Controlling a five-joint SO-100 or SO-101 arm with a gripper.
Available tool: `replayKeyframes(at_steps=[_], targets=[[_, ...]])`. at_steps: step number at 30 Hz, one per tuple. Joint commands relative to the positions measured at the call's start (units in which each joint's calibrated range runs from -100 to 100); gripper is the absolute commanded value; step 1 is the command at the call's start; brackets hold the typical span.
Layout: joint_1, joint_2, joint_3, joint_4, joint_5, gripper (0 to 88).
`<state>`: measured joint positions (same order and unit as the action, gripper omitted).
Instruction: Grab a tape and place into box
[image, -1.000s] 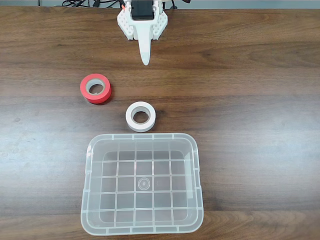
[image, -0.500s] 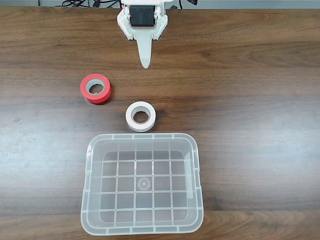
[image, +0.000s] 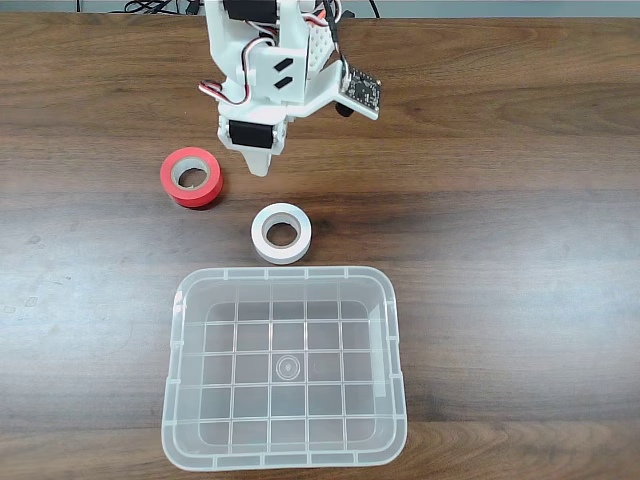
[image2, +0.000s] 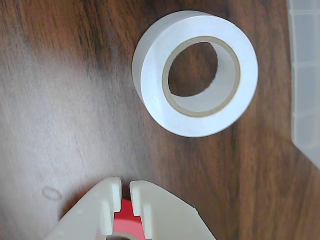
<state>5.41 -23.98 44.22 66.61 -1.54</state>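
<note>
Arm has swung out over the bench; jaws nearly closed, empty, tip (image: 259, 168) at 11 o'clock of tape (image: 281, 233). Box (image: 393, 330) empty; grasp not started.

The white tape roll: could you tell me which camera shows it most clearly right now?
The wrist view shows the white tape roll best: it sits large and close, with its hollow centre and beige inner core plainly visible. In the fixed view it appears small but shows its place, lying flat between the gripper and the box.
</note>
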Motion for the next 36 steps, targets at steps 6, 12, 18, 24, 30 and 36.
replayKeyframes(at_steps=[6, 12, 18, 24, 30, 36], targets=[[-0.1, 8.1, -4.8, -6.7, 2.3, 5.5], [-0.1, 9.8, -4.9, -6.7, 4.9, 26.6], [-0.2, 10.0, -4.5, -9.9, 6.2, 27.5], [-4.2, 11.9, -4.1, -10.8, 7.5, 25.4], [-4.4, 17.3, -4.1, -11.0, 7.5, 20.7], [-4.1, 21.5, -4.9, -11.2, 7.5, 20.6]])
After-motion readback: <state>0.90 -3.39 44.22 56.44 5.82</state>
